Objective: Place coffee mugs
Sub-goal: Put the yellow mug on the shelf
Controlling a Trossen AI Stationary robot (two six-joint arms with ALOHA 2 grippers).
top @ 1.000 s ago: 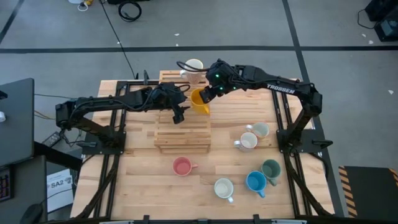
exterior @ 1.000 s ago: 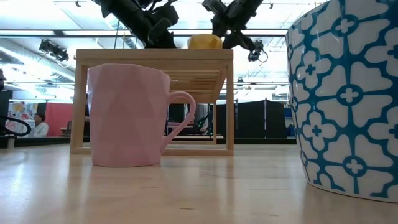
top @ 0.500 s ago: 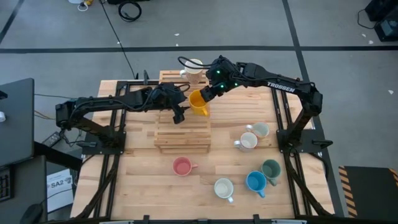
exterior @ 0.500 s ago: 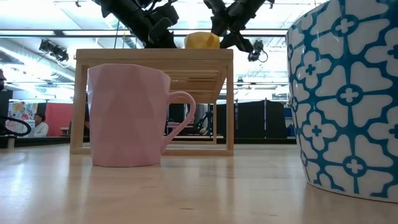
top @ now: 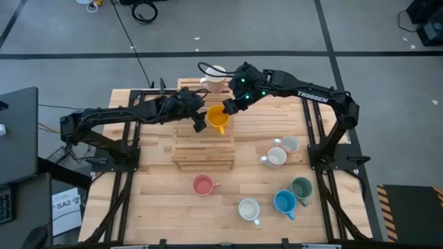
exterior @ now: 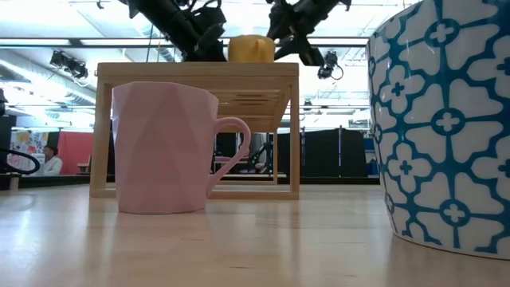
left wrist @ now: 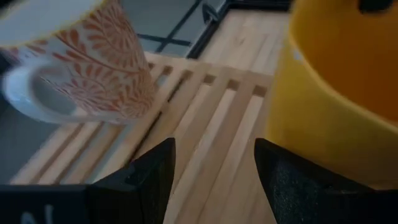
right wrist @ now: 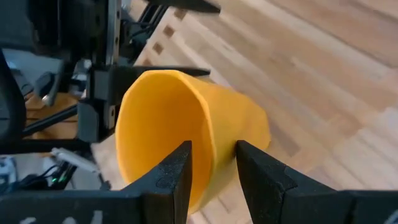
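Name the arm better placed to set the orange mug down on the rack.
Right. The right gripper is shut on the orange mug's rim above the wooden rack; the left gripper is open beside it, empty.

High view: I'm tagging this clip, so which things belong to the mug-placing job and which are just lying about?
Job: orange mug, gripped at its rim by the right gripper; patterned mug on the wooden rack; pink mug, blue mug, dark green mug, three pale mugs on the table; left gripper, open nearby.
Lying about: coiled cable; printed sheet.
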